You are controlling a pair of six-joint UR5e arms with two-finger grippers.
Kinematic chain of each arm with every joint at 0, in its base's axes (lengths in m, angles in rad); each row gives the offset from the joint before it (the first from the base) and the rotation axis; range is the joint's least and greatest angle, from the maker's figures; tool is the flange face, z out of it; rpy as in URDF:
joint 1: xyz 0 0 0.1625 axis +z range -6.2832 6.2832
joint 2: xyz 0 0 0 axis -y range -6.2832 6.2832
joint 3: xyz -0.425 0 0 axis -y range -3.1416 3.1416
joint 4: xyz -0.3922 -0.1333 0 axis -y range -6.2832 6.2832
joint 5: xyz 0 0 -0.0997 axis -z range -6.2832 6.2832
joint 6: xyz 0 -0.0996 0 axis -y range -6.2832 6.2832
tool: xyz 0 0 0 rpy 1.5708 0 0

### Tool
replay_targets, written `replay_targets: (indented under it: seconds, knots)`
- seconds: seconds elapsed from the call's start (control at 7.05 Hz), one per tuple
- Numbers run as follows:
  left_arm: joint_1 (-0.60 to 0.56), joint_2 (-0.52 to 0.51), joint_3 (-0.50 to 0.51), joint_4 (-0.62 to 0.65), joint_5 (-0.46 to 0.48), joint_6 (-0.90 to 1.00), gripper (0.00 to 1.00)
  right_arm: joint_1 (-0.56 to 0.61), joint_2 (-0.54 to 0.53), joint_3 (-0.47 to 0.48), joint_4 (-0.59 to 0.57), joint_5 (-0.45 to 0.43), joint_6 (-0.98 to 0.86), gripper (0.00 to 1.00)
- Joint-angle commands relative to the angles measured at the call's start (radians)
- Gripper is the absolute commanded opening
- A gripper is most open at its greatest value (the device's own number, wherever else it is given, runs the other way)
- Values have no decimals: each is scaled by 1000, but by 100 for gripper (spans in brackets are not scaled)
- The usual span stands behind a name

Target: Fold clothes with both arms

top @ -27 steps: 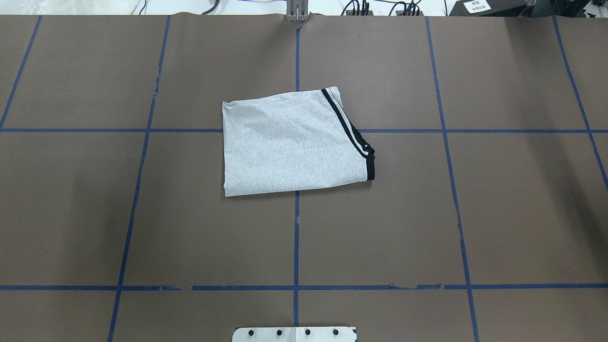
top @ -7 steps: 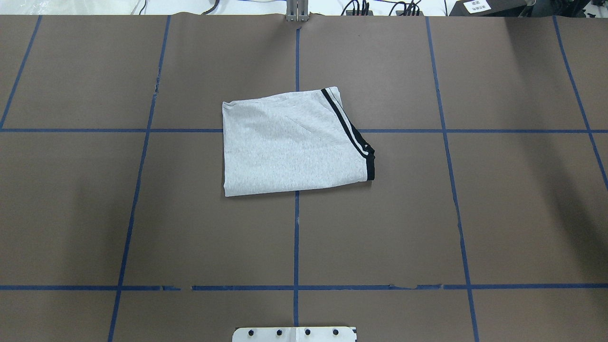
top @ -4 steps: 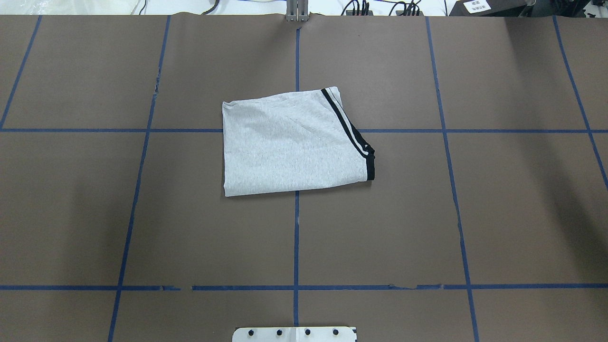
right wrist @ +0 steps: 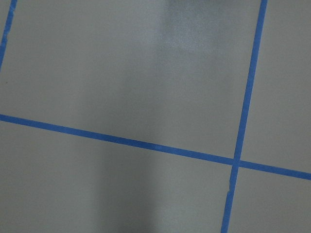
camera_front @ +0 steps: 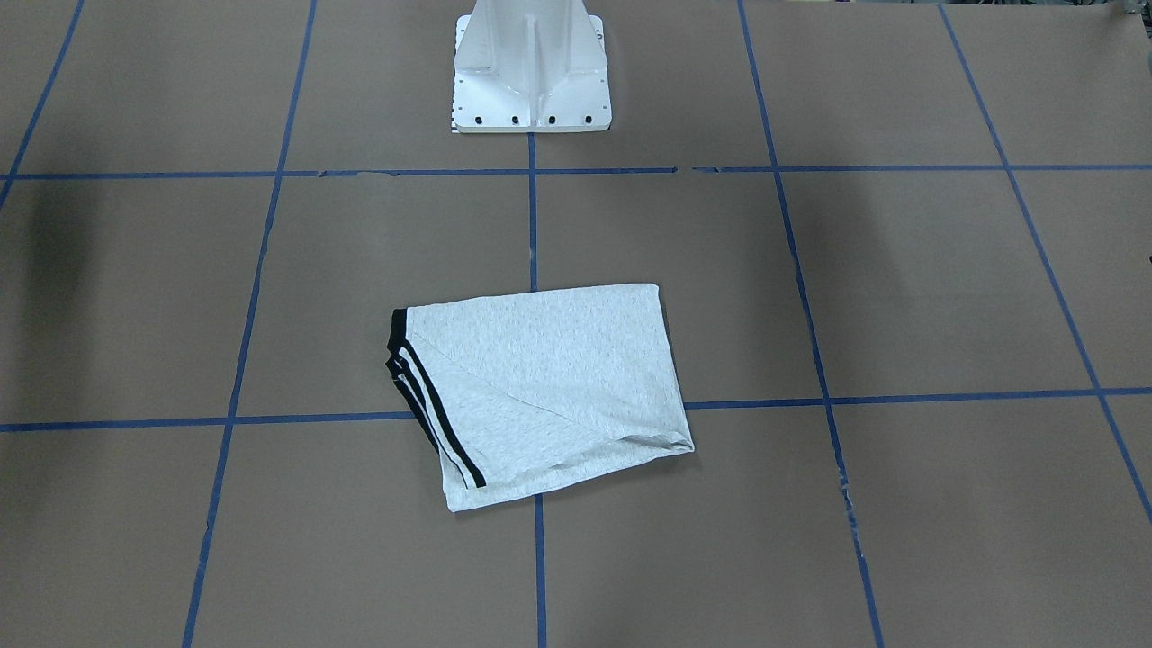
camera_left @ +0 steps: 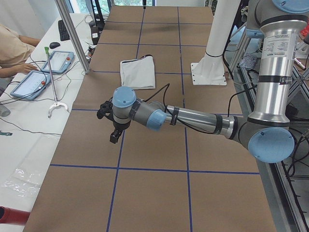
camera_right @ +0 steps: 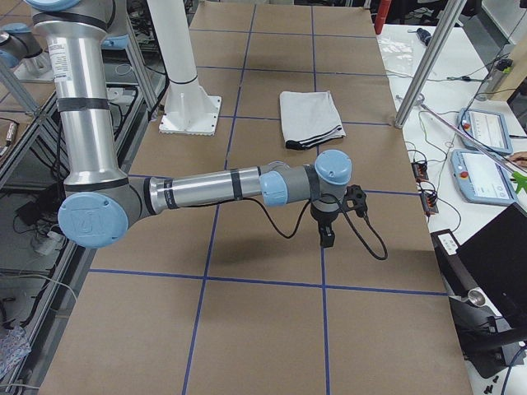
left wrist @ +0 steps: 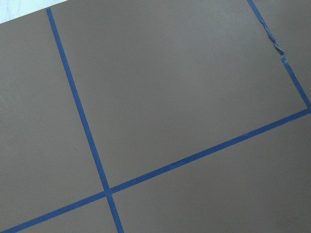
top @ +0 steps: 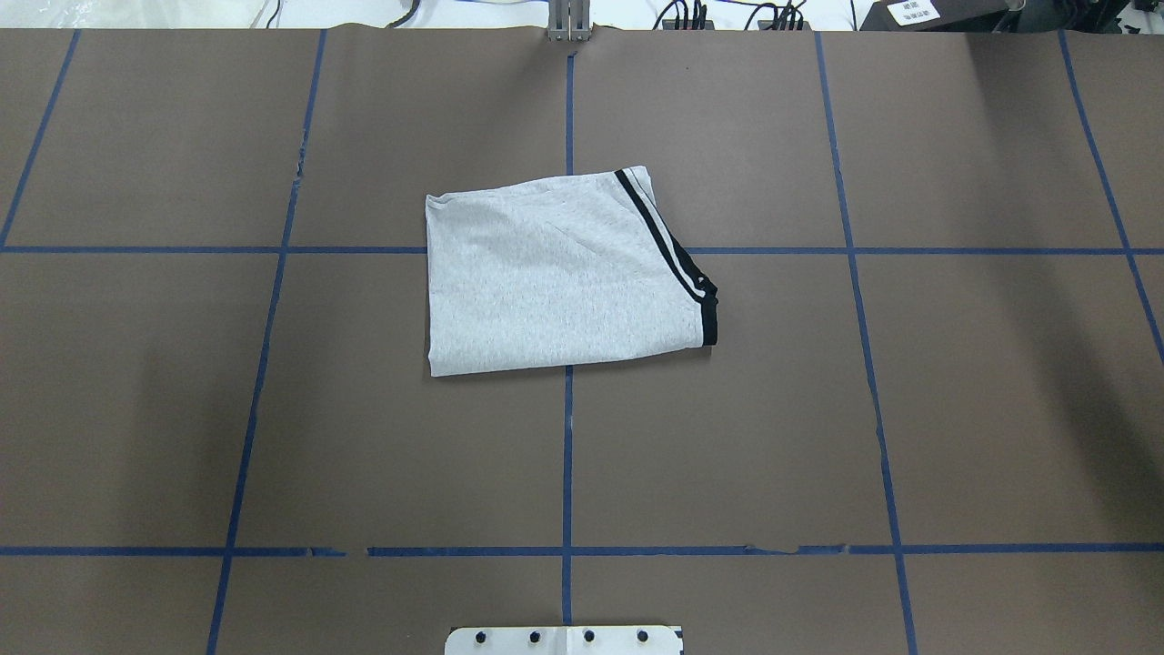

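The light heather-grey T-shirt (top: 555, 273) lies folded into a rough rectangle at the table's middle, its black-and-white stripes along its right edge. It also shows in the front-facing view (camera_front: 540, 387) and both side views (camera_left: 137, 72) (camera_right: 309, 117). The print and neck band are hidden. My left gripper (camera_left: 114, 137) hangs over bare table far from the shirt, toward the table's left end. My right gripper (camera_right: 327, 239) hangs likewise toward the right end. Both show only in the side views, so I cannot tell whether they are open or shut. Both wrist views show only brown table and blue tape.
The brown table (top: 273, 409) carries a blue tape grid. The white pedestal (camera_front: 531, 63) stands at the robot's edge. A metal post (camera_left: 72, 34) and control tablets (camera_left: 58, 60) stand beside the table, with an operator (camera_left: 12, 48) there.
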Motion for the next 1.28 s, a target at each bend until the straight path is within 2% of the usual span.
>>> replay_targets:
  seconds: [0.0,1.13]
  knots:
    - [0,1,1,-1,1,1,100,0,0,0,0,-5,-1,100]
    - [-2,4,0,3,-2,-1,100,6,-40,25,-8,-12,-1,100]
